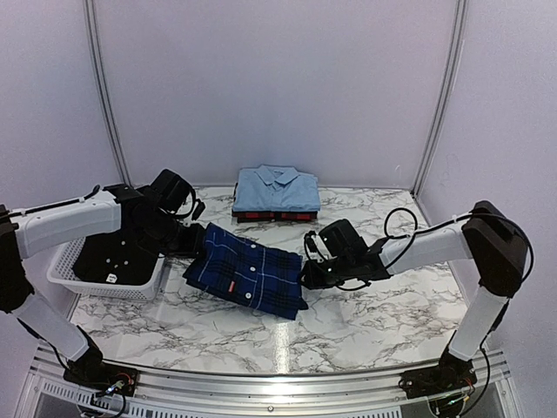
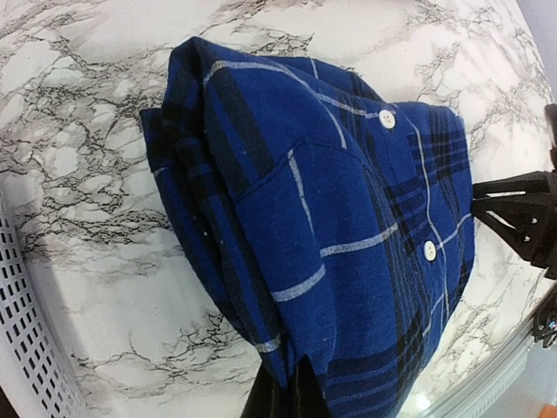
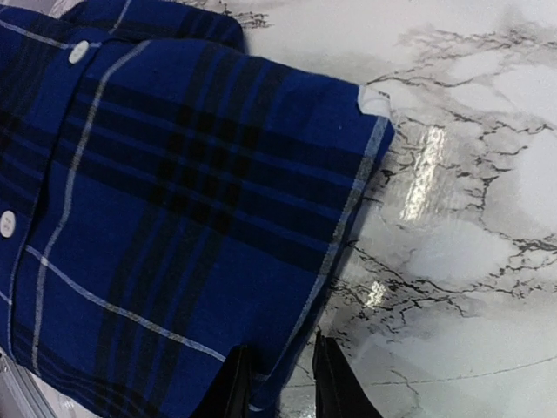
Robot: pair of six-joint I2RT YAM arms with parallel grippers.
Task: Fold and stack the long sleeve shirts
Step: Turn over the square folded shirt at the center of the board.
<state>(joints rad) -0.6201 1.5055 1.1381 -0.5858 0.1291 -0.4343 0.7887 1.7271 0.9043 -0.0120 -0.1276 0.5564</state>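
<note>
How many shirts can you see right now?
3, maybe 4. Blue plaid shirt mid-table between both tools; light blue shirt stacked on a red plaid shirt at the back. Dark clothing in the basket may be another.

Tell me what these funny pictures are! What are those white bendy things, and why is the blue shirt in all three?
The white bendy things are two robot arms bolted at the near edge of a marble table. Each ends in a two-finger pincher. The big picture comes from a camera above and behind the arms. The other two come from small cameras on the wrists, so they show the shirt up close.

The left gripper and the right gripper each pinch an edge of the folded navy plaid shirt. At the back sits a stack: a light blue shirt on top of a red-and-black plaid shirt. On the left, a white basket holds something dark.
</note>
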